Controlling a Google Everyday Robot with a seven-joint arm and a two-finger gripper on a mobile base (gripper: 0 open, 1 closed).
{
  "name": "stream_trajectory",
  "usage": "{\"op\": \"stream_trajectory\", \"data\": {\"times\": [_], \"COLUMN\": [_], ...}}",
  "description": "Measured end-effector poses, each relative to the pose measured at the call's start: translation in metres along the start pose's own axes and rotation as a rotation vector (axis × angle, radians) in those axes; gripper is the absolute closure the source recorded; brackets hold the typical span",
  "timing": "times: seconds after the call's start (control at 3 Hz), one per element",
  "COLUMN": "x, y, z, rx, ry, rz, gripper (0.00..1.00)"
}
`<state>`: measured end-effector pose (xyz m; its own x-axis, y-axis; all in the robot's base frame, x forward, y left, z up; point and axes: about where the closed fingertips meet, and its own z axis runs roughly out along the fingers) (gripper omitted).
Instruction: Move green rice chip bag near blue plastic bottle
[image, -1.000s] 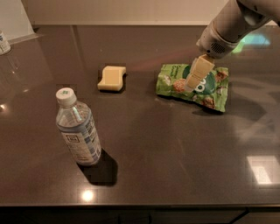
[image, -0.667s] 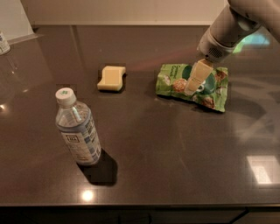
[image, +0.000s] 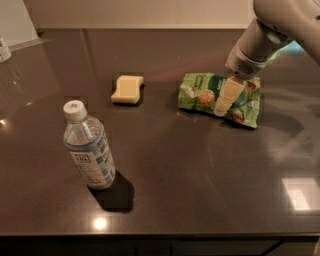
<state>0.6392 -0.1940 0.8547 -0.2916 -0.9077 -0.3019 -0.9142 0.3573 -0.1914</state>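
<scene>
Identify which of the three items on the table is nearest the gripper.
The green bag: the gripper is right over it. The sponge lies well apart, and the bottle stands even farther off.

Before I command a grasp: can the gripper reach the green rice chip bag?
Likely yes: the gripper sits right over the bag, nothing between; the sponge lies well clear.

A pale yellow sponge (image: 127, 89) lies flat on my dark, glossy counter (image: 200, 190), towards the back and well left of my hand (image: 221, 107), which hangs low over the counter's right side. At the far left edge, part of a small labelled container (image: 3, 49) shows.
</scene>
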Motion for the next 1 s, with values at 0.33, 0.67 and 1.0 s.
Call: {"op": "stream_trajectory", "data": {"times": [0.33, 0.67, 1.0], "x": [0.004, 0.000, -0.008], "y": [0.002, 0.011, 0.021], "z": [-0.001, -0.010, -0.020], "rx": [-0.013, -0.019, -0.027], "ry": [0.007, -0.009, -0.018], "rz": [-0.003, -0.022, -0.045], "gripper": [0.24, 0.47, 0.70]}}
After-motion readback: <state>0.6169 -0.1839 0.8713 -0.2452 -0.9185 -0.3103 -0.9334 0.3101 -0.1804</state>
